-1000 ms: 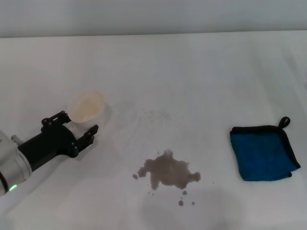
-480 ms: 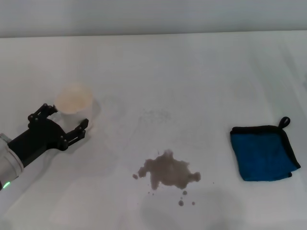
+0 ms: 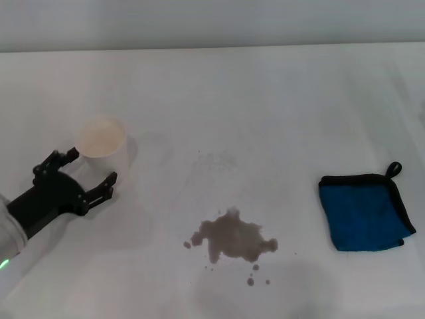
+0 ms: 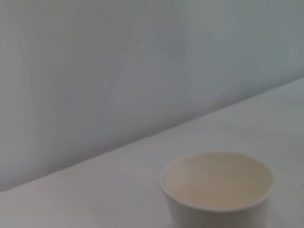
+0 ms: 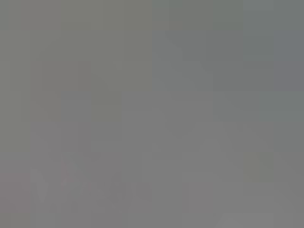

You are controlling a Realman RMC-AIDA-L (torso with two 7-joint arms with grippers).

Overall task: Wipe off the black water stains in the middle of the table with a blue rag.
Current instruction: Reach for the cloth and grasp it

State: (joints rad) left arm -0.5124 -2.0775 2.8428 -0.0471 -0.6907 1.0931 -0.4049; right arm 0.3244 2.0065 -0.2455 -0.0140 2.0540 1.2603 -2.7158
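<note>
The black water stains (image 3: 232,240) lie as a grey-brown splotch with small droplets in the middle of the white table (image 3: 265,106). The blue rag (image 3: 364,211), folded, with black trim and a corner loop, lies flat at the right of the table. My left gripper (image 3: 89,167) is open and empty at the left, just in front of a white paper cup (image 3: 101,137) that stands upright; the cup also shows in the left wrist view (image 4: 217,189). My right gripper is out of view.
The table's far edge meets a grey wall (image 3: 212,23). Faint speckled grey marks (image 3: 216,159) lie beyond the stains. The right wrist view shows only a flat grey field.
My left gripper has let go of the paper cup, which now stands further left, and the arm has drawn back to the left and toward me. The rag and stains have not moved.
</note>
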